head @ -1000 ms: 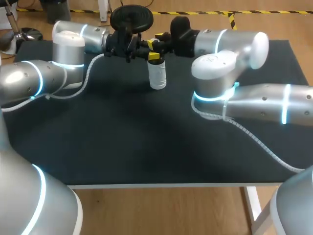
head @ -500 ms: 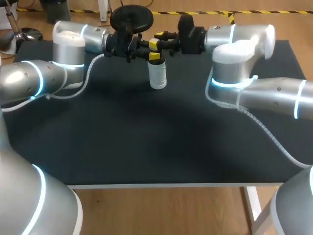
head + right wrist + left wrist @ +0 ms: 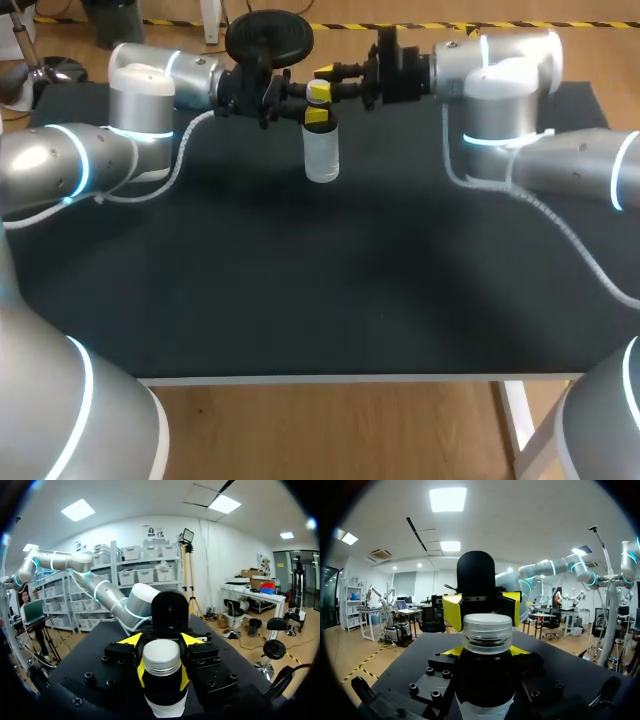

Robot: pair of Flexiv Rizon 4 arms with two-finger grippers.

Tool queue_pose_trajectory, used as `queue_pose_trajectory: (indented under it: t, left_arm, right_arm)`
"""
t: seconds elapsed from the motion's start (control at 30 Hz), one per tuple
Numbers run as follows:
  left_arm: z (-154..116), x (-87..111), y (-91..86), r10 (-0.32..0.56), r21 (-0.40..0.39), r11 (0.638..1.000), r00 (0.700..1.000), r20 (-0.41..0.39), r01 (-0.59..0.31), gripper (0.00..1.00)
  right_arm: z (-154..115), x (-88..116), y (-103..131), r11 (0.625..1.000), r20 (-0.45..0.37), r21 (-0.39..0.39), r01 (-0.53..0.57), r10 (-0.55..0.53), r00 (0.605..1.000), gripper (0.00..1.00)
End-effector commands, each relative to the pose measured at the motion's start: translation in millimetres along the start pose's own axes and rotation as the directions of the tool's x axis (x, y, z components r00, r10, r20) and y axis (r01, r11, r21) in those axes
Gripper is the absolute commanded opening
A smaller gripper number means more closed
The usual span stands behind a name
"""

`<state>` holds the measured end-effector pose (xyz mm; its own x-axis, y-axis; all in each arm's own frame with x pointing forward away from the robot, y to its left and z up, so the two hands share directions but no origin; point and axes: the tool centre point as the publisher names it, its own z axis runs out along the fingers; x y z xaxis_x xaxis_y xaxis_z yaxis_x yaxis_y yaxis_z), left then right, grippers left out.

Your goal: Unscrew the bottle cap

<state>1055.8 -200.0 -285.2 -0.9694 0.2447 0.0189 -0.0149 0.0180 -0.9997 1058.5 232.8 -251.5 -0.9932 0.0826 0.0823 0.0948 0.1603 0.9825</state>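
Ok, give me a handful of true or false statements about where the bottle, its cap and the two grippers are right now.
1. The bottle lies on its side on the table. False: it stands upright.
2. The cap sits on top of the bottle. True.
3. The left gripper is shut on the bottle, just below the cap. True.
4. The right gripper is clamped on the cap. True.
5. The cap is bright red. False: it is pale and silvery.
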Motion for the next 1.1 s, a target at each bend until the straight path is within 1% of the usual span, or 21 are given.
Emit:
queue_pose_trajectory:
  t: [0.03, 0.13, 0.27, 0.37, 0.43, 0.47, 0.53, 0.57, 0.63, 0.73, 0.8, 0.9, 1.1]
  left_arm:
    - [-1, -4.2, -4.2, -0.001, 0.001, 1.000, 1.000, -0.005, 0.001, 0.00]
    - [-1, -4.2, -4.2, -0.001, 0.001, 1.000, 1.000, -0.005, 0.001, 0.00]
    - [-1, -4.2, -4.2, -0.001, 0.001, 1.000, 1.000, -0.005, 0.001, 0.00]
    - [-1, -4.2, -4.2, -0.001, 0.001, 1.000, 1.000, -0.005, 0.001, 0.00]
    - [-1, -4.2, -4.2, -0.001, 0.001, 1.000, 1.000, -0.005, 0.001, 0.00]
    - [-1, -4.2, -4.2, -0.001, 0.001, 1.000, 1.000, -0.005, 0.001, 0.00]
    - [-1, -4.2, -4.2, -0.001, 0.001, 1.000, 1.000, -0.005, 0.001, 0.00]
    - [-1, -4.2, -4.2, -0.001, 0.001, 1.000, 1.000, -0.005, 0.001, 0.00]
    - [-1, -4.2, -4.2, -0.001, 0.001, 1.000, 1.000, -0.005, 0.001, 0.00]
    - [-1, -4.2, -4.2, -0.001, 0.001, 1.000, 1.000, -0.005, 0.001, 0.00]
    - [-1, -4.2, -4.2, -0.001, 0.001, 1.000, 1.000, -0.005, 0.001, 0.00]
    - [-1, -4.2, -4.2, -0.001, 0.001, 1.000, 1.000, -0.005, 0.001, 0.00]
    - [-1, -4.2, -4.2, -0.001, 0.001, 1.000, 1.000, -0.005, 0.001, 0.00]
  right_arm:
    - [2, -7, -7, 1.000, -0.299, 0.001, 0.005, -0.004, 0.954, 0.00]
    - [3, -6, -6, 1.000, -0.376, -0.002, 0.011, -0.011, 0.927, 0.00]
    - [3, -5, -5, 1.000, -0.460, 0.028, 0.014, 0.001, 0.888, 0.00]
    - [5, -3, -6, 0.999, -0.545, 0.046, -0.020, 0.041, 0.837, 0.00]
    - [7, -1, -6, 0.998, -0.606, 0.053, -0.037, 0.062, 0.793, 0.00]
    - [7, 0, -5, 0.998, -0.617, 0.055, -0.039, 0.065, 0.784, 0.00]
    - [8, 2, -3, 0.997, -0.668, 0.055, -0.050, 0.074, 0.740, 0.00]
    - [8, 3, -1, 0.997, -0.681, 0.052, -0.056, 0.076, 0.728, 0.00]
    - [7, 4, 2, 0.997, -0.722, 0.039, -0.067, 0.074, 0.688, 0.00]
    - [8, 5, 5, 0.998, -0.760, 0.019, -0.061, 0.055, 0.648, 0.00]
    - [8, 6, 6, 0.999, -0.772, 0.013, -0.050, 0.041, 0.634, 0.00]
    - [8, 8, 6, 0.999, -0.778, 0.019, -0.029, 0.033, 0.628, 0.00]
    - [4, 6, 17, 1.000, -0.769, -0.013, -0.006, -0.006, 0.640, 0.00]
